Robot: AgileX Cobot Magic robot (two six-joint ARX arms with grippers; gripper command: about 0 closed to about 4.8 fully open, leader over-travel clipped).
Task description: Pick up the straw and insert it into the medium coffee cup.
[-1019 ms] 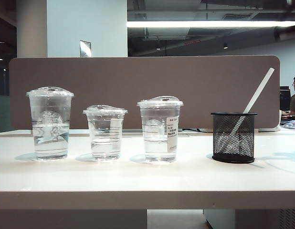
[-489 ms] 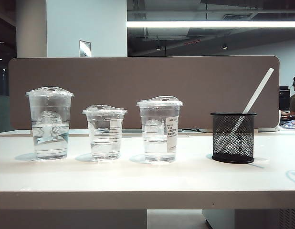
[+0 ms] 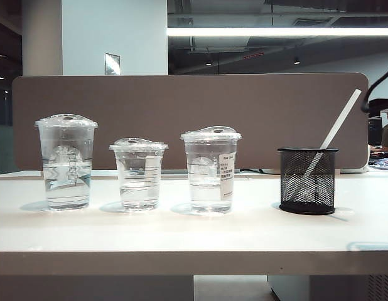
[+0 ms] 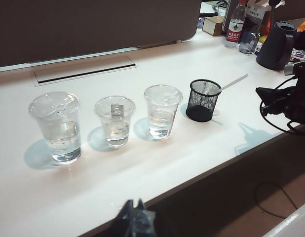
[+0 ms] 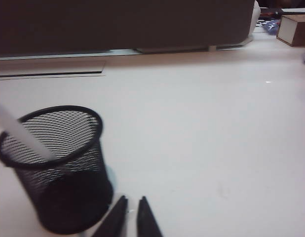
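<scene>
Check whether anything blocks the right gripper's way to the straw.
Nothing visible does. The straw leans out of the mesh holder, its upper part exposed. The right gripper hangs beside the holder, apart from it.

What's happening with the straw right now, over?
Right gripper near the mesh holder, empty, jaws barely apart. Left gripper back above the table's edge. Straw leaning in holder. Medium coffee cup lidded, path clear.

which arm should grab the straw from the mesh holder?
Right. The right gripper hangs just beside the mesh holder with the straw leaning in it. The left gripper hangs above the table's near edge, on the near side of the three cups.
</scene>
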